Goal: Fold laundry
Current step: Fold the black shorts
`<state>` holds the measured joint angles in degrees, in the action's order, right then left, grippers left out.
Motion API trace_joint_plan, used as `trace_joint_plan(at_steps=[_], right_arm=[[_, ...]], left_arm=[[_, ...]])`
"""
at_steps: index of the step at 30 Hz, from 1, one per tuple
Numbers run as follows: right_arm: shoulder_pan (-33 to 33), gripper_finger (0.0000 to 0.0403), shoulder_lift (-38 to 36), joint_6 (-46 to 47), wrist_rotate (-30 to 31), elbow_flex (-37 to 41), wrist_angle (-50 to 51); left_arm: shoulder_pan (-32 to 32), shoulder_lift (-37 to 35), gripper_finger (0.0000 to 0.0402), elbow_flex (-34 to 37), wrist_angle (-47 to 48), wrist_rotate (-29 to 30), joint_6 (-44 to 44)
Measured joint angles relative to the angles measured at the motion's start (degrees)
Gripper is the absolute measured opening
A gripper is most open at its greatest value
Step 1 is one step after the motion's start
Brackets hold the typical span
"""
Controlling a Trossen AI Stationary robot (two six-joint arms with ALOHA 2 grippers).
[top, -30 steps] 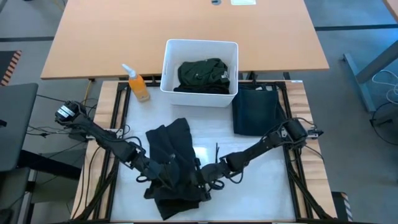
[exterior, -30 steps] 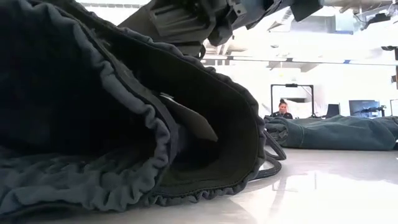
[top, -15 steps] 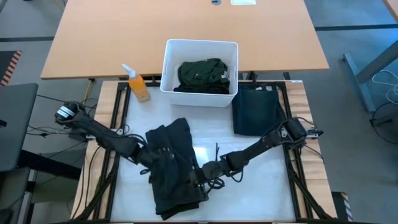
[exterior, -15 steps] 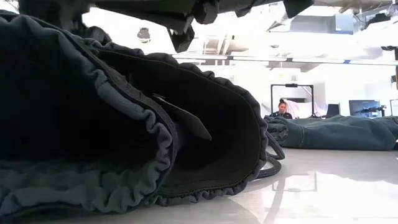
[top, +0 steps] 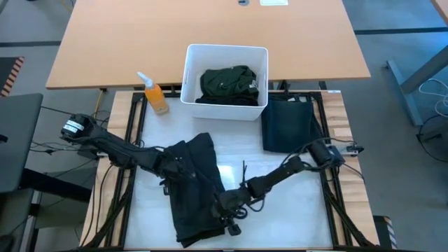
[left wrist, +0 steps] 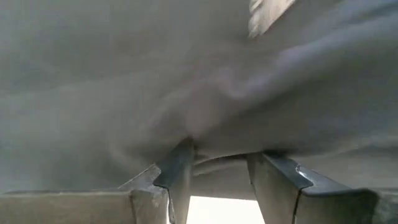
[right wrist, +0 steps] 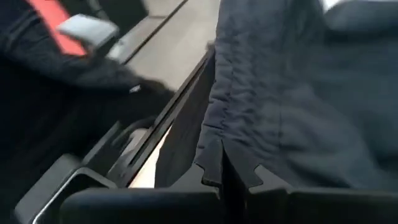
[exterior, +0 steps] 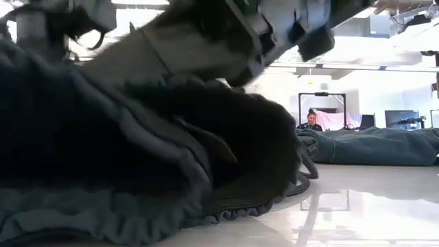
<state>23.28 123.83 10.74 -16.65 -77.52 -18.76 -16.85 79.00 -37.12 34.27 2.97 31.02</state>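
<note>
The black garment [top: 194,187] lies crumpled on the white table [top: 280,224], near its front edge and a little left of centre, a long dark heap running from the table's middle toward the front; in the low view its gathered, elasticated edge [exterior: 144,223] bulges close to the camera and rests on the tabletop; the right gripper [top: 227,210] sits at the garment's front right edge, its fingers [right wrist: 233,177] pressed together with a fold of the dark cloth pinched between them, as the right wrist view shows; the left gripper [top: 171,171] is at the garment's left side, farther back, its fingers [left wrist: 177,171] standing apart with pale blurred cloth lying across and just beyond the tips, and whether they have any of it in a grip cannot be told; well apart to the right, toward the back, the folded dark navy trousers [top: 288,124] lie flat on the table; behind them and the black heap stands the white bin [top: 225,56] with a dark green shirt [top: 227,84] bundled inside; the orange spray bottle [top: 155,94] stands just left of the bin; a person [exterior: 312,122] sits far off in the room beyond.
</note>
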Motion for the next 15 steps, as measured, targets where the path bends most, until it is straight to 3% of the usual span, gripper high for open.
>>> trace_joint_plan(at_steps=[2, 7, 15], right_arm=[[-0.3, 0.0021, -0.5, -0.1, -2.4, -0.1, 7.0], [0.5, 0.0021, -4.4, -4.3, -1.8, 0.0, 26.1], [-0.3, 0.002, -13.9, -7.0, 11.0, 0.1, 50.3]], left_arm=[[1.3, -0.3, 0.0137, 2.5, -0.7, -0.2, 2.4], [2.2, -0.5, 0.0137, 4.8, -1.1, -0.7, 4.7], [2.2, 0.2, 0.0137, 0.6, 4.5, 0.0, -1.3]])
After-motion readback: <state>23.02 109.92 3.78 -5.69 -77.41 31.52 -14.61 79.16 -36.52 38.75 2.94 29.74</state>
